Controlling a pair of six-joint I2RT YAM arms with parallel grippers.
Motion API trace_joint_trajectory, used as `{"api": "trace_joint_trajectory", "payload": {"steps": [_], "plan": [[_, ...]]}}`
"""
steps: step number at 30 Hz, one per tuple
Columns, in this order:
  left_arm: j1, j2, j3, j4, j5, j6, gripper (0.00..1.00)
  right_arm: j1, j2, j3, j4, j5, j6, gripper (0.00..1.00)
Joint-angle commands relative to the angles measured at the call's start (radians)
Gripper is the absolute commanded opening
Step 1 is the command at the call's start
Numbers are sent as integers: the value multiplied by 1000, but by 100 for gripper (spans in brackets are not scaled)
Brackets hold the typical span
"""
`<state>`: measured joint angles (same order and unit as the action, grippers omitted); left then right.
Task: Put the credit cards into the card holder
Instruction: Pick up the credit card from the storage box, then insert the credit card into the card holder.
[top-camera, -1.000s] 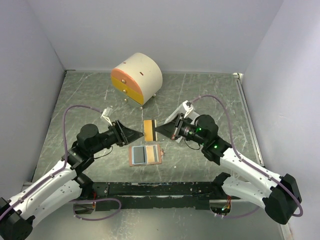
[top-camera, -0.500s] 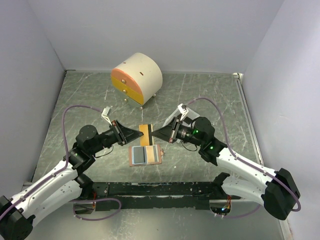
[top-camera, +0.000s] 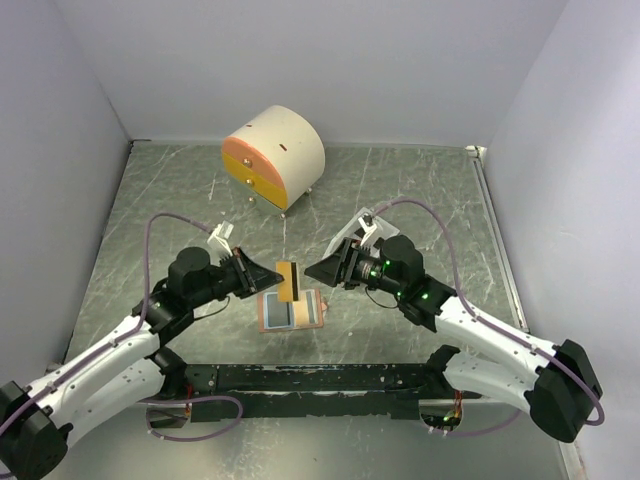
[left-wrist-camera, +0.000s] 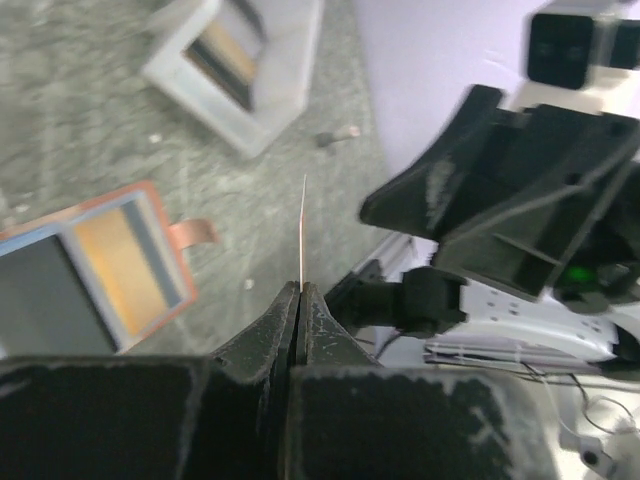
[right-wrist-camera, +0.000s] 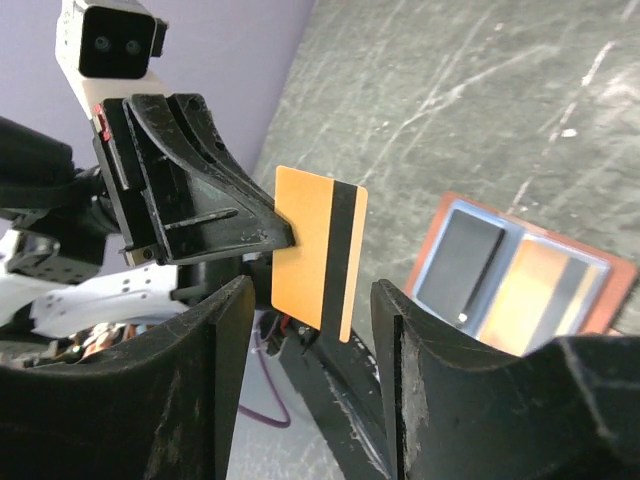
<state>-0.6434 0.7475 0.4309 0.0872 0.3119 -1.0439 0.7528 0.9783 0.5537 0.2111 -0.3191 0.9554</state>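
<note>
No readable text, labels, brands or numbers on anything

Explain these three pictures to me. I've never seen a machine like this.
These are two robot arms bolted at the near edge of a table. One picture looks down from above; the other two come from a camera on each wrist. On the table lie an open pink card holder and, farther back, a round cream cabinet. The left end effector is shut on an orange card with a black stripe, held near the holder. The right end effector is open, facing that card without gripping it.
</note>
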Motion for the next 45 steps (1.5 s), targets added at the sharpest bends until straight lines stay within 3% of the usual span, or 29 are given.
{"api": "trace_joint_trajectory", "payload": {"steps": [1, 8, 17, 29, 45], "plan": [[-3, 55, 66, -213, -118, 75, 7, 4, 3, 51, -130, 81, -78, 51], [-3, 179, 67, -253, -163, 53, 7, 20, 105, 115, -337, 211, -184, 52], [-4, 279, 39, -162, -83, 80, 7, 62, 313, 233, -491, 303, -342, 46], [-4, 306, -42, -74, -27, 72, 7, 158, 492, 288, -542, 406, -381, 46], [-3, 416, -86, 65, 9, 53, 7, 165, 522, 222, -498, 419, -358, 33]]}}
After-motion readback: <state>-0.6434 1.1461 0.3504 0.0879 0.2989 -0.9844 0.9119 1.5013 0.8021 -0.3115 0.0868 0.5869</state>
